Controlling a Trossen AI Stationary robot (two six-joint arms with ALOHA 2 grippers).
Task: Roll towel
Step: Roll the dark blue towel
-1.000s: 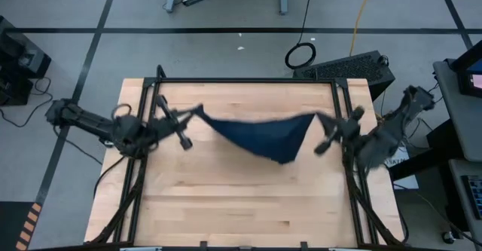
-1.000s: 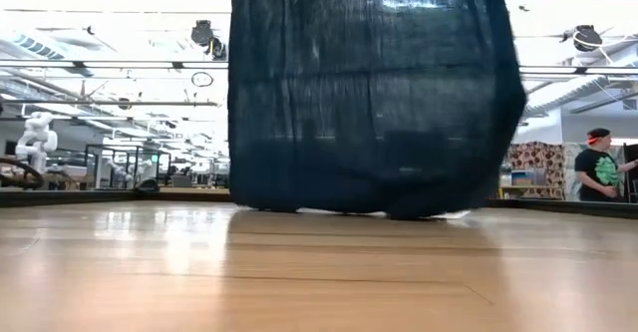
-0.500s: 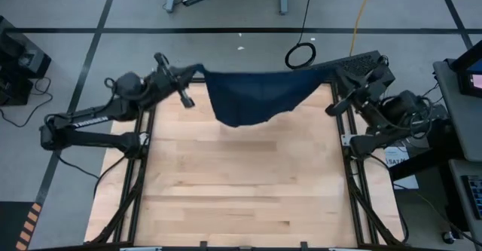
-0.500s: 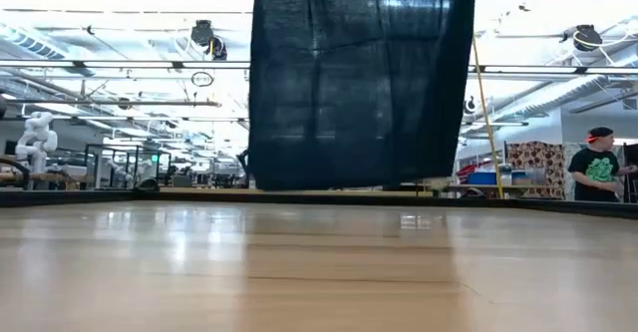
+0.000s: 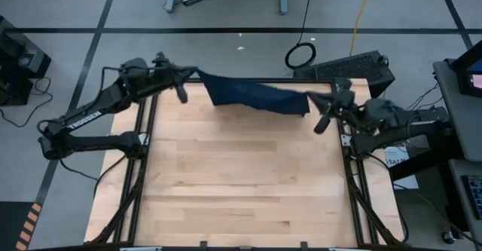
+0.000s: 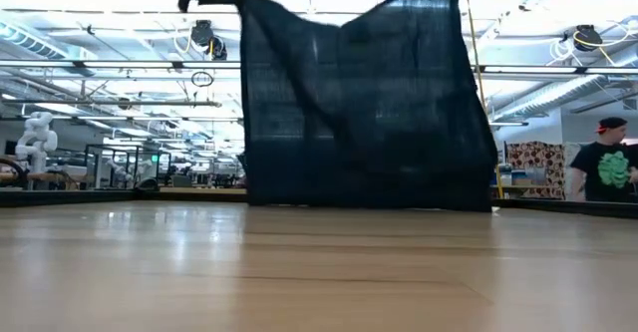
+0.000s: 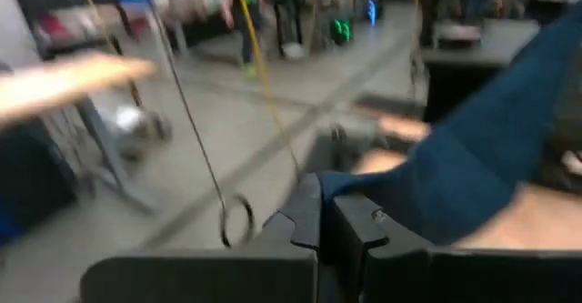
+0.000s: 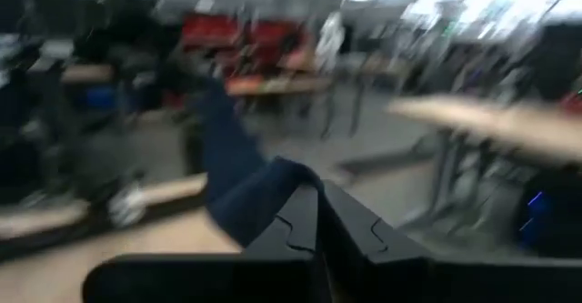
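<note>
The dark navy towel (image 5: 252,94) hangs between my two grippers over the table's far edge, stretched from upper left to lower right in the high view. In the low view the towel (image 6: 359,103) hangs as a wide sheet, its lower edge (image 6: 369,204) close to the tabletop at the far end; whether it touches, I cannot tell. My left gripper (image 5: 197,73) is shut on the towel's left top corner near the table's far left corner. My right gripper (image 5: 310,100) is shut on the right top corner near the far right corner. My left gripper pinches the towel's left top corner (image 7: 335,186) between its two fingers (image 7: 305,217), which point about level toward the table's right. The cloth runs away from the fingers and hangs below them. My right gripper pinches the towel's right top corner (image 8: 277,177) between its two fingers (image 8: 305,212), which point about level toward the table's left. The cloth bunches at the fingers and hangs down from them.
Black frame rails (image 5: 340,123) run along the table's left, right and far sides. The wooden tabletop (image 5: 241,176) lies bare toward the near edge. On the floor behind are a coiled cable (image 5: 300,55) and a black case (image 5: 354,66). A person (image 6: 608,167) stands in the room beyond.
Both grippers have carried the towel from over the table's middle toward the far edge. My left gripper swung to the far edge near the far left corner. My right gripper went far, then came back a little. The towel's sagging middle left the tabletop and now hangs at the far edge.
</note>
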